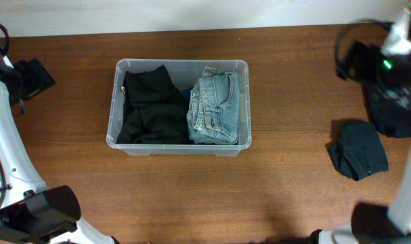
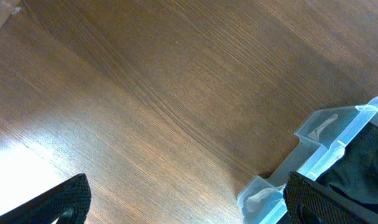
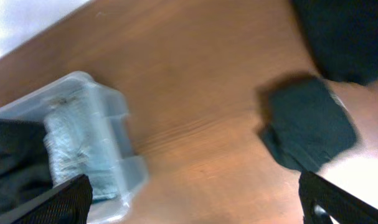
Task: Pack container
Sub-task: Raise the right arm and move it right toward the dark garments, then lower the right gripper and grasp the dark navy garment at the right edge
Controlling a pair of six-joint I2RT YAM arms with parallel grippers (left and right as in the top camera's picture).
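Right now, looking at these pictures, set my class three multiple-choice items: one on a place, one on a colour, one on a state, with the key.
1. Where are the jeans?
A on the table
B in the bin
C in a gripper

2. What colour is the garment beside them?
A black
B red
C white

3. How is the right gripper?
A shut on the jeans
B shut on the bin
C open

Key:
1 B, the jeans lie inside the bin's walls.
2 A, black cloth fills the other half of the bin.
3 C, its fingers stand wide apart with nothing between them.
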